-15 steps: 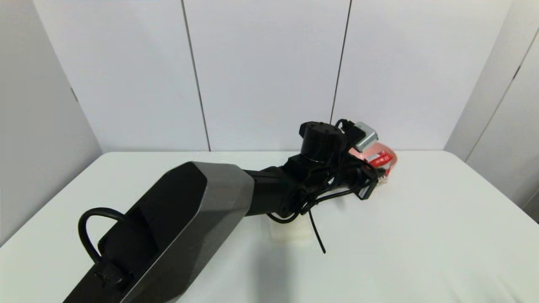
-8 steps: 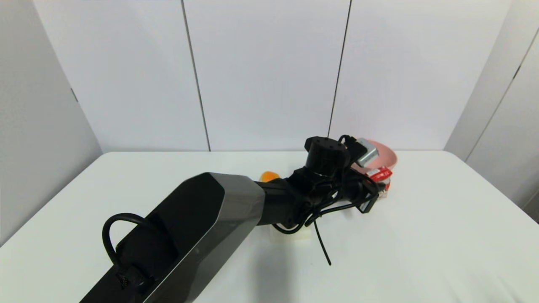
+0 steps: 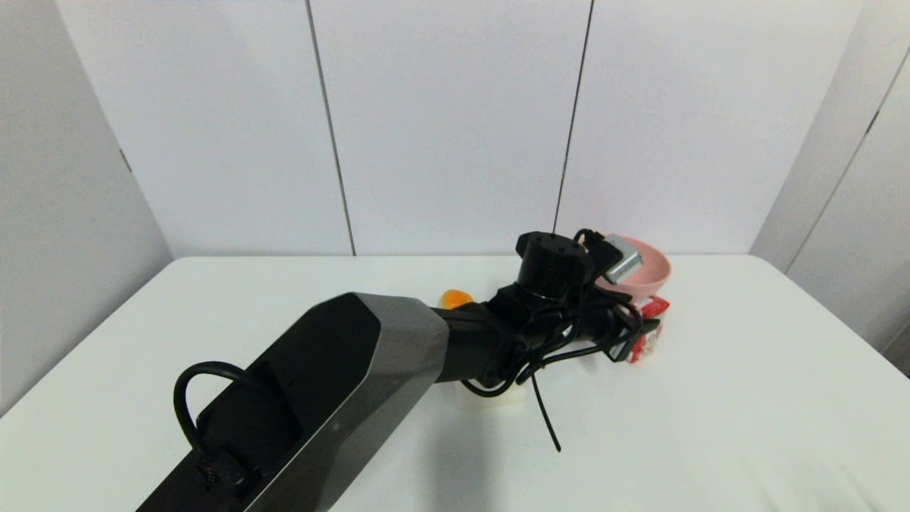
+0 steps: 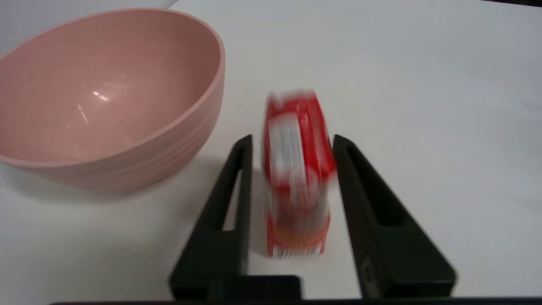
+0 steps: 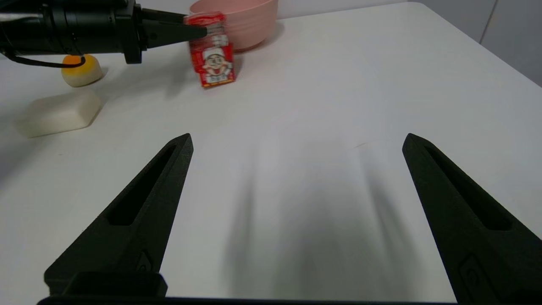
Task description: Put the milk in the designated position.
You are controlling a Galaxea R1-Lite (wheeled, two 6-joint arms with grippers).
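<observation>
milk point(image 4: 297, 173): standing between the left gripper's point(image 4: 292, 146) fingers, near the desk's far edge, just beside the pink bowl point(image 4: 106, 93). Blurred in the wrist view, so I cannot tell if it is resting on the desk or still just off it.

left gripper: narrow setting, fingers bracketing the carton's two slim sides. A sliver of gap is showing on each side, so the carton is no longer clamped. Side grip is opening to let go of the carton, face pointing at the near edge.

right gripper point(image 5: 296, 169): spread wide, holding nothing, hovering low by the desk's near edge; idling.

bowl: sitting at the far edge, apart from the carton but close; the fingers are opening alongside it.

bun point(image 5: 80, 70) / cream block point(image 5: 59, 112): lying under the left arm, well apart from the carton.

target patch: unmarked, so can't be pinned down from here.

risk: carton looking tall and narrow, likely tipping if nudged.
</observation>
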